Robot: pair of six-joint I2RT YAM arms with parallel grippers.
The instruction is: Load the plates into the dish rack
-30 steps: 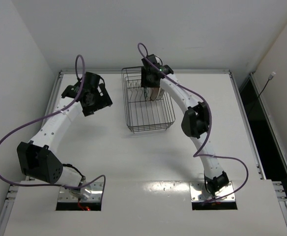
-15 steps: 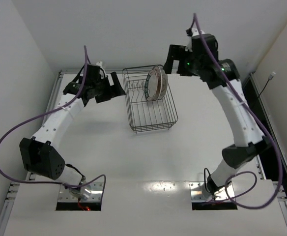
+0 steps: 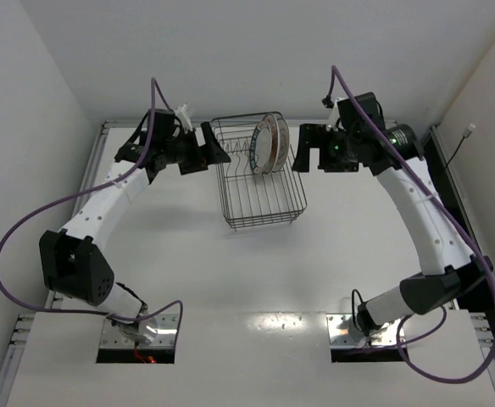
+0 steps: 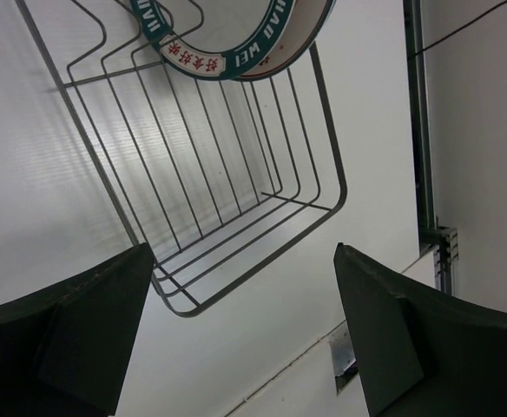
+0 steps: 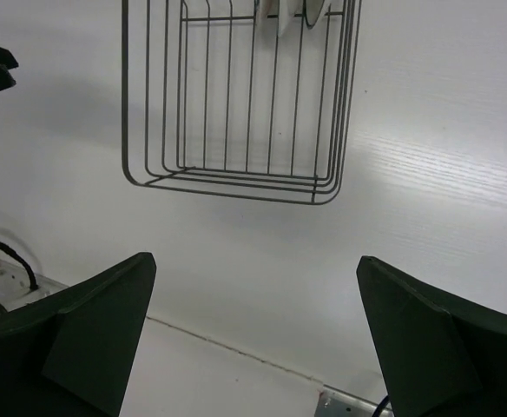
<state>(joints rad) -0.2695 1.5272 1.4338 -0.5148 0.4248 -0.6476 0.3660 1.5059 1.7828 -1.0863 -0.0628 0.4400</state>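
Note:
The dish rack (image 3: pixel 264 222) sits at the back middle of the table. The plates (image 3: pixel 269 144) stand on edge close together in its far right part; I cannot count them. My left gripper (image 3: pixel 214 145) is open and empty, just left of the rack's far end. My right gripper (image 3: pixel 306 150) is open and empty, just right of the plates. The left wrist view shows the rack (image 4: pixel 262 262) and a teal-rimmed plate (image 4: pixel 227 59) beyond my open left gripper (image 4: pixel 243 252). The right wrist view shows the rack (image 5: pixel 236 193), the plates' lower edges (image 5: pixel 301 13) and my open right gripper (image 5: pixel 255 259).
The white table has a raised metal edge (image 3: pixel 103 127) along the back and sides. White walls stand close behind and to the left. Purple cables (image 3: pixel 27 225) loop from both arms. The arm bases (image 3: pixel 137 335) sit at the near edge.
My right gripper left the plates standing in the rack, rose clear and now hovers at the rack's right side. My left gripper swung right toward the rack's left side.

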